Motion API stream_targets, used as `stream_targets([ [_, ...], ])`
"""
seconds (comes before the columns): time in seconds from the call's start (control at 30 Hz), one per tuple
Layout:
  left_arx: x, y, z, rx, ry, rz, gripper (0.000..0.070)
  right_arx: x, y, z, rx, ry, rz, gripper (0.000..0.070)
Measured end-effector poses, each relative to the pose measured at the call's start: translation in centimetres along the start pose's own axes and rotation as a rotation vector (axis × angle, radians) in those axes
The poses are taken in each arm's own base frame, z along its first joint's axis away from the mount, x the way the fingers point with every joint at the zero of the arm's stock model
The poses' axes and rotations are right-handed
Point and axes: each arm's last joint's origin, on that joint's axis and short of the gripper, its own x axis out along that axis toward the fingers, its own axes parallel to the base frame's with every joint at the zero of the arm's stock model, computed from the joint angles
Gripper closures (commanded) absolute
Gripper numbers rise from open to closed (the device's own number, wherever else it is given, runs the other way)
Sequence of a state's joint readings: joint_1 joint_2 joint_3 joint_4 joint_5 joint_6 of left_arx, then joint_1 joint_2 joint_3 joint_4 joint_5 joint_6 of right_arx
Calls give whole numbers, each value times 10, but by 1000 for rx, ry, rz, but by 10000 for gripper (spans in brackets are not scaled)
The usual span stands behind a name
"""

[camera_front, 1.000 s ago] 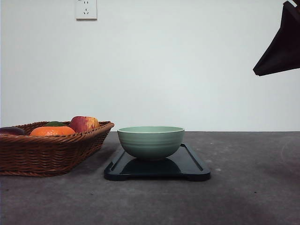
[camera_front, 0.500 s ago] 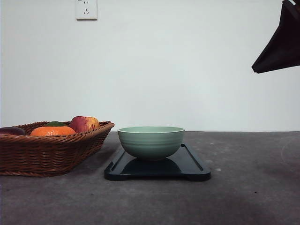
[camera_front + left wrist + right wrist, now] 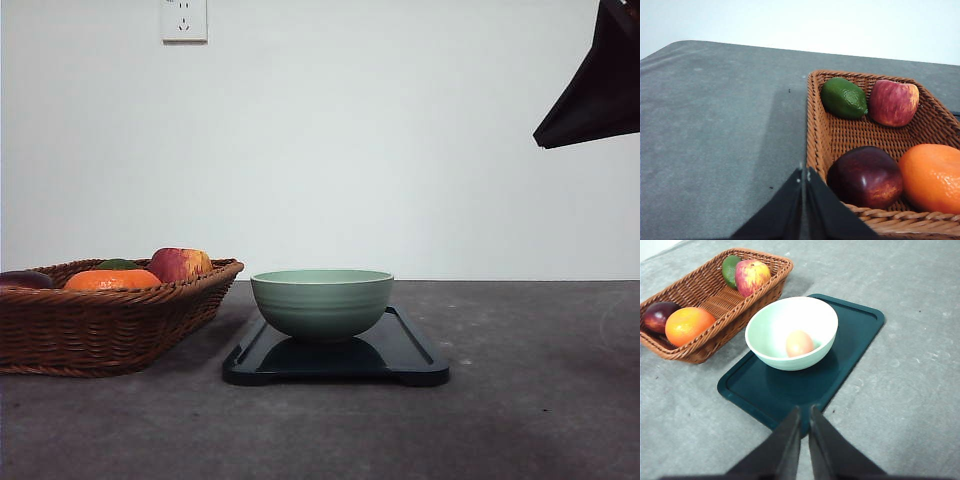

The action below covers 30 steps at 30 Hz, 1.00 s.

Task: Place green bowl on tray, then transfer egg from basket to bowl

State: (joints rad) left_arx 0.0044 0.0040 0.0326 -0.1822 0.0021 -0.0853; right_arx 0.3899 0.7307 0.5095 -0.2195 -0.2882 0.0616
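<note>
1. Right wrist view: we find the right gripper [image 3: 804,426] with fingers almost together and nothing between them, raised well above the table.
2. Ahead of it and below, the egg [image 3: 799,343] rests inside the green bowl [image 3: 817,315], which stands on the tray [image 3: 860,320].
3. The left gripper [image 3: 803,181] is closed and empty, just beside the basket [image 3: 840,137].
4. We judge both placements complete; the right arm is nearer the bowl.

A lab-like setup: bare white wall [image 3: 400,150] (one socket [image 3: 184,20]), grey table [image 3: 520,400].
</note>
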Motion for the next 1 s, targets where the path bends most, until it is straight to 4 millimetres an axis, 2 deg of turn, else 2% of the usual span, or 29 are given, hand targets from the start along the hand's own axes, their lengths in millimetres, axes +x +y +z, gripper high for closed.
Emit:
stream_targets([
  [0.17, 0, 0, 0, 0, 0, 0, 700, -3, -5, -8, -81, -33, -127, 678],
  [0.47, 0, 0, 0, 0, 0, 0, 700, -27, -25, -73, -84, -224, -358, 678],
  [0.77, 0, 0, 0, 0, 0, 0, 700, -42, -33, -92, -88, -349, -527, 678],
  [1.0, 0, 0, 0, 0, 0, 0, 700, -36, -36, -108, -73, -325, -541, 678],
])
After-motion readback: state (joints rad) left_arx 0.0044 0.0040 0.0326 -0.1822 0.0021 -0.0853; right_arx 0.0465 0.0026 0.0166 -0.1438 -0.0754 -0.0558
